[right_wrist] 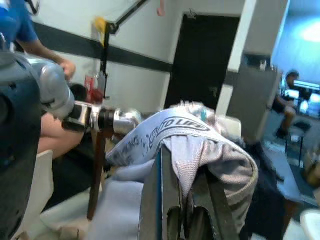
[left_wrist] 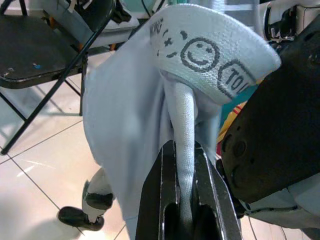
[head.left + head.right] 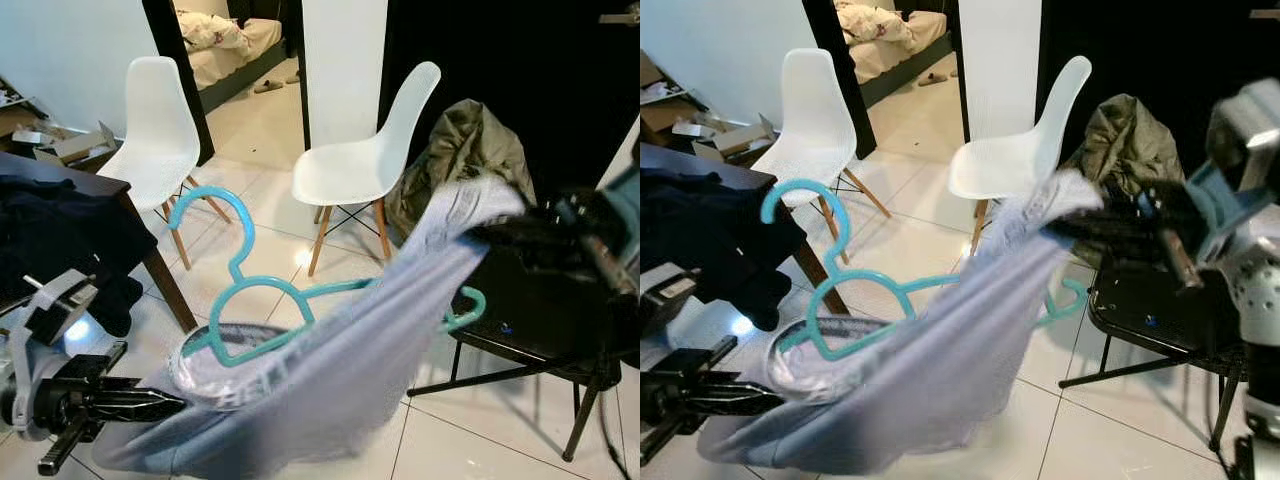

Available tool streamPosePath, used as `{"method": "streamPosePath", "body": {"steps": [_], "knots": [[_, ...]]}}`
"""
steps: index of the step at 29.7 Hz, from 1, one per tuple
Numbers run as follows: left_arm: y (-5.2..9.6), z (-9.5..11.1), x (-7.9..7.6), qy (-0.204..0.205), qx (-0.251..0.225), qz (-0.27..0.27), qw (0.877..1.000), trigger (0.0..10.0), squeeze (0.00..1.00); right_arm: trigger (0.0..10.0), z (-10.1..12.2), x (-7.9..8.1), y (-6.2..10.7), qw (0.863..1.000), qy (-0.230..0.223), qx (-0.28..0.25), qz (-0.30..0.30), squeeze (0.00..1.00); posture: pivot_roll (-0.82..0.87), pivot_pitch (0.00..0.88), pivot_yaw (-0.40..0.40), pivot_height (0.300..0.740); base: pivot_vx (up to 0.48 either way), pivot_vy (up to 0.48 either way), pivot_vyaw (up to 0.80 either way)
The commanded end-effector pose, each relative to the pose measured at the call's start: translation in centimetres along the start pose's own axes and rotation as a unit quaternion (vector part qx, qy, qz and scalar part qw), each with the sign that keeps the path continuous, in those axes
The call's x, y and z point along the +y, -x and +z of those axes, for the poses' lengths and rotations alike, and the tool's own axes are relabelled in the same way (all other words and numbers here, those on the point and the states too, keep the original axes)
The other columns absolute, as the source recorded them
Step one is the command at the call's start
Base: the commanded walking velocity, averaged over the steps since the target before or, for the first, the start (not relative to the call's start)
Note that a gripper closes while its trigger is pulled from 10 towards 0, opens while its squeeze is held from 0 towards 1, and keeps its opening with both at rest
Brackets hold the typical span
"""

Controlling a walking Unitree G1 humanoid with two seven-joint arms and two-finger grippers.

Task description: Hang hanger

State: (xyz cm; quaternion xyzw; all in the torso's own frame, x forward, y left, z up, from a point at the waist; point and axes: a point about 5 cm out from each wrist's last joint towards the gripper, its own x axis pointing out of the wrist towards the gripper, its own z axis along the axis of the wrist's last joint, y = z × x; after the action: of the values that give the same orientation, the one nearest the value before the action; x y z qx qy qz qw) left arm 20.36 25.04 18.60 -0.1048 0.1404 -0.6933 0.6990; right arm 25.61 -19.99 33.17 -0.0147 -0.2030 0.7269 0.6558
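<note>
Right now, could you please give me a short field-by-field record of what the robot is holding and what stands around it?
garment: pale grey garment stretched between both grippers
hanger: teal hanger partly inside the garment's waist opening, hook up
left gripper: shut on the waistband
right gripper: shut on the other end
behind: two white chairs, black folding chair
left side: dark table with dark clothes

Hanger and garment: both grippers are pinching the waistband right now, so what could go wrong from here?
1. The teal hanger lies loose partly inside the grey garment's waist opening; held by neither the left gripper nor the right gripper, it may slide out.
2. Each gripper pinches only a thin fold of waistband, so the cloth may slip free.
3. The black folding chair sits close under the right side and could snag the hanger's end.
</note>
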Motion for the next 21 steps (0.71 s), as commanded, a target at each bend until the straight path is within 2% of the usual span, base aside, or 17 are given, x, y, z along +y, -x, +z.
{"method": "streamPosePath", "body": {"steps": [1, 2, 4, 6, 7, 8, 9, 10, 11, 12, 13, 15, 16, 17, 20, 21], "knots": [[0.4, 0.0, 0.0, 0.004, 0.024, 0.006, 1.0, 0.0, 0.0, 0.0, 0.7, 0.2, -0.5, 1.0, 0.013, -0.017, 0.012, 0.0, 0.01, 0.051, 0.062, 0.74, 0.0, 0.0, 0.0], [0.4, 0.0, 0.0, 0.004, 0.024, 0.006, 1.0, 0.0, 0.0, 0.0, 0.7, 0.2, -0.5, 1.0, 0.013, -0.017, 0.012, 0.0, 0.01, 0.051, 0.062, 0.74, 0.0, 0.0, 0.0], [0.2, -0.1, 0.3, 0.002, 0.024, 0.005, 1.0, 0.0, 0.0, 0.0, -1.3, 1.0, -2.3, 0.999, -0.01, 0.004, 0.052, 0.0, 0.0, 0.047, 0.064, 0.74, 0.0, 0.0, 0.0], [0.2, -0.1, 0.3, 0.002, 0.024, 0.005, 1.0, 0.0, 0.0, 0.0, -1.3, 1.0, -2.3, 0.999, -0.01, 0.004, 0.052, 0.0, 0.0, 0.047, 0.064, 0.74, 0.0, 0.0, 0.0], [0.1, -0.1, 0.6, -0.005, 0.021, 0.008, 1.0, 0.0, 0.0, 0.0, -2.9, 1.7, -3.3, 0.997, -0.032, 0.022, 0.073, 0.0, 0.0, 0.046, 0.065, 0.74, 0.0, 0.0, 0.0], [0.1, -0.1, 0.6, -0.005, 0.021, 0.008, 1.0, 0.0, 0.0, 0.0, -2.9, 1.7, -3.3, 0.997, -0.032, 0.022, 0.073, 0.0, 0.0, 0.046, 0.065, 0.74, 0.0, 0.0, 0.0], [0.0, -0.1, 1.0, -0.017, 0.016, 0.022, 0.999, 0.0, 0.0, 0.0, -4.2, 2.2, -3.7, 0.995, -0.048, 0.042, 0.082, 0.0, 0.0, 0.044, 0.064, 0.74, 0.0, 0.0, 0.0], [0.1, 0.1, 1.6, -0.036, 0.011, 0.048, 0.998, 0.0, 0.0, 0.0, -5.1, 2.5, -3.6, 0.994, -0.055, 0.059, 0.077, 0.0, 0.0, 0.044, 0.064, 0.74, 0.0, 0.0, 0.0], [0.1, 0.1, 1.6, -0.036, 0.011, 0.048, 0.998, 0.0, 0.0, 0.0, -5.1, 2.5, -3.6, 0.994, -0.055, 0.059, 0.077, 0.0, 0.0, 0.044, 0.064, 0.74, 0.0, 0.0, 0.0], [0.4, 0.4, 2.2, -0.058, 0.002, 0.079, 0.995, 0.0, 0.0, 0.0, -5.5, 2.5, -3.2, 0.994, -0.057, 0.069, 0.057, 0.0, 0.0, 0.046, 0.061, 0.74, 0.0, 0.0, 0.0], [0.4, 0.4, 2.2, -0.058, 0.002, 0.079, 0.995, 0.0, 0.0, 0.0, -5.5, 2.5, -3.2, 0.994, -0.057, 0.069, 0.057, 0.0, 0.0, 0.046, 0.061, 0.74, 0.0, 0.0, 0.0], [1.1, 0.9, 3.0, -0.089, -0.01, 0.133, 0.987, 0.0, 0.0, 0.0, -5.5, 2.3, -2.4, 0.996, -0.056, 0.072, 0.022, 0.0, 0.0, 0.047, 0.06, 0.74, 0.0, 0.0, 0.0], [1.1, 0.9, 3.0, -0.089, -0.01, 0.133, 0.987, 0.0, 0.0, 0.0, -5.5, 2.3, -2.4, 0.996, -0.056, 0.072, 0.022, 0.0, 0.0, 0.047, 0.06, 0.74, 0.0, 0.0, 0.0], [2.0, 1.7, 3.8, -0.119, -0.028, 0.192, 0.974, 0.0, 0.0, 0.0, -5.6, 2.1, -1.6, 0.996, -0.051, 0.076, -0.01, 0.0, -0.01, 0.051, 0.059, 0.74, 0.0, 0.0, 0.0], [2.0, 1.7, 3.8, -0.119, -0.028, 0.192, 0.974, 0.0, 0.0, 0.0, -5.6, 2.1, -1.6, 0.996, -0.051, 0.076, -0.01, 0.0, -0.01, 0.051, 0.059, 0.74, 0.0, 0.0, 0.0], [2.8, 2.7, 4.4, -0.148, -0.05, 0.242, 0.957, 0.0, 0.0, 0.0, -6.0, 2.0, -0.9, 0.995, -0.047, 0.079, -0.045, 0.0, 0.0, 0.051, 0.059, 0.74, 0.0, 0.0, 0.0]]}}
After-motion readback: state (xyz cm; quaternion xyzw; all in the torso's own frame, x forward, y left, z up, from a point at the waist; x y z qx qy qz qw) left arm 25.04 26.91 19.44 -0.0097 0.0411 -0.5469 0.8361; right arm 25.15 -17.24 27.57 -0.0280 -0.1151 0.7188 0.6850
